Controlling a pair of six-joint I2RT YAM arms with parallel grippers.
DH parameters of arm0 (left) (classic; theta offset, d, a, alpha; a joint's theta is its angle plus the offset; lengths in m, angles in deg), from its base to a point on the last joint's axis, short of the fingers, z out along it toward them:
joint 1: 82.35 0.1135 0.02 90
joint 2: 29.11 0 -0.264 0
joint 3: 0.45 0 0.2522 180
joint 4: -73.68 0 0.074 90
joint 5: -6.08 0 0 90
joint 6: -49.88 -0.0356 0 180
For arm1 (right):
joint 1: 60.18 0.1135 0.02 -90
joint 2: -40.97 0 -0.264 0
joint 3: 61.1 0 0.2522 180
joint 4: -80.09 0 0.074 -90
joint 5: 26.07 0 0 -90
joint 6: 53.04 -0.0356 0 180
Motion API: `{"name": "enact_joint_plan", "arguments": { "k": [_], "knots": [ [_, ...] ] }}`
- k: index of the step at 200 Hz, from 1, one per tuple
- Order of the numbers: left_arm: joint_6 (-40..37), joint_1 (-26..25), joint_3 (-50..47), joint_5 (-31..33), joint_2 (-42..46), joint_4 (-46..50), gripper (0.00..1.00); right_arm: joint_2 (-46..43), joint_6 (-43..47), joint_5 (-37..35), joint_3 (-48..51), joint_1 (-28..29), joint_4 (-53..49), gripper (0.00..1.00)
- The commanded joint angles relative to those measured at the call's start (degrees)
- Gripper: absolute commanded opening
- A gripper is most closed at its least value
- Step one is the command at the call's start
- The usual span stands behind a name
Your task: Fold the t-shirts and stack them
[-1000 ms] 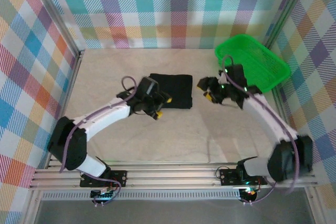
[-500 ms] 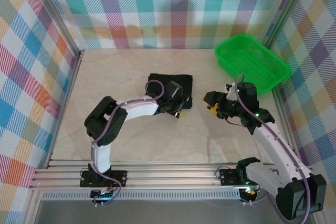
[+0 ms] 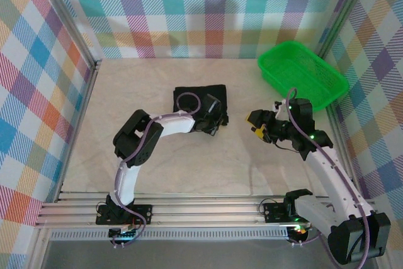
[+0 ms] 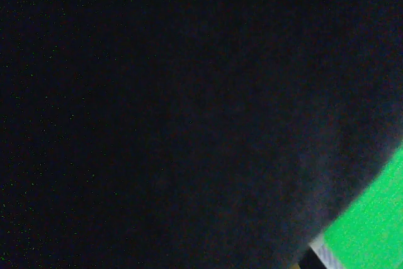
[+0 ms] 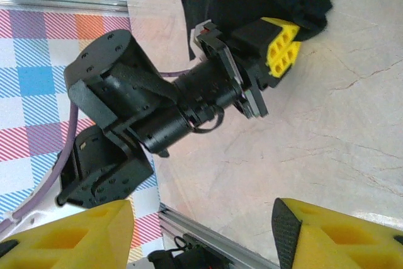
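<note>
Pinching the near right corner of the black t-shirt point(image 3: 196, 97), the left gripper point(image 3: 215, 122) lies low against the table point(image 3: 189, 168) with its 2 fingers drawn tight together. In the right wrist view 1 yellow pad point(image 5: 281, 53) shows at the hem with cloth bunched over it, and the left wrist view is dark with fabric pressed close to the lens, which fits a grip on the cloth rather than a hover above it. The t-shirt sits mid-table as a compact dark rectangle, apparently folded already, well apart from the green basket point(image 3: 329, 85) at the far right corner. The low, flat approach looks chosen so the fingers can slide under the edge and catch every layer of the bundle, not just the top one. The right gripper point(image 3: 257, 123) hangs near the shirt's right edge over bare table, its yellow fingers spread wide and holding nothing, facing the left gripper. My reading is that it stands clear so as not to pin the cloth, yet near enough to take the other side. The likely step in hand is a final fold or a drag of the bundle toward its stacking spot; which of the 2 I cannot tell.
</note>
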Motion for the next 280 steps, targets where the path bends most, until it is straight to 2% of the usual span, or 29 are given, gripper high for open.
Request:
{"name": "enact_joint_plan", "arguments": {
  "k": [1,22,38,59,96,117,147,200,217,229,240,246,249,251,277,280],
  "knots": [
    [-5.33,7.25,-2.69,1.96,3.95,6.33,0.00,1.39,0.33,1.35,-2.45,-0.59,0.34,0.60],
    [-9.61,14.07,-6.28,-0.12,7.36,5.66,0.00,2.77,0.06,1.34,-3.04,-0.66,1.62,0.60],
    [-16.13,20.23,-5.89,-4.15,7.40,5.26,0.00,4.09,-0.41,1.62,-3.47,-0.61,2.76,0.59],
    [-28.61,27.99,-1.33,-9.00,5.01,8.99,0.00,5.88,-0.78,2.06,-3.74,-0.61,4.47,0.59],
    [-41.82,38.87,6.67,-13.78,0.06,14.33,0.00,8.79,-0.73,3.56,-4.45,-0.61,7.37,0.59],
    [-50.21,41.95,15.71,-13.93,-5.13,22.04,0.00,10.46,-0.68,5.47,-4.83,-0.61,9.09,0.59],
    [-55.86,45.33,22.59,-11.39,-9.58,29.00,0.00,12.01,0.92,6.19,-6.50,-0.59,7.80,0.59],
    [-56.45,49.10,28.84,-7.82,-12.67,34.36,0.01,14.01,1.24,6.85,-7.63,-0.55,8.43,0.59],
    [-55.09,49.05,27.45,-7.25,-10.07,32.88,0.13,12.81,2.27,5.71,-8.24,-0.53,9.86,0.60],
    [-53.97,48.51,25.65,-7.46,-7.25,31.01,0.32,11.27,3.27,4.31,-8.49,-0.52,11.70,0.60],
    [-53.16,47.85,25.06,-7.49,-4.39,31.20,0.56,9.41,3.91,2.72,-8.25,-0.57,14.00,0.62],
    [-52.61,47.33,24.58,-7.63,-2.67,31.45,0.77,8.84,4.12,1.94,-8.23,-0.52,14.73,0.63],
    [-52.32,47.10,24.22,-7.73,-1.72,31.45,0.93,8.56,4.25,1.49,-8.35,-0.52,14.96,0.64],
    [-52.07,46.95,23.86,-7.74,-1.09,31.45,0.98,8.39,4.34,1.21,-8.43,-0.52,14.97,0.64],
    [-48.11,44.50,19.99,-5.20,9.07,35.55,1.00,7.62,6.11,-2.51,-12.00,-0.53,10.94,0.72],
    [-47.35,44.40,19.65,-4.66,10.23,36.81,1.00,7.62,6.33,-2.85,-12.53,-0.52,10.34,0.79]
  ]
}}
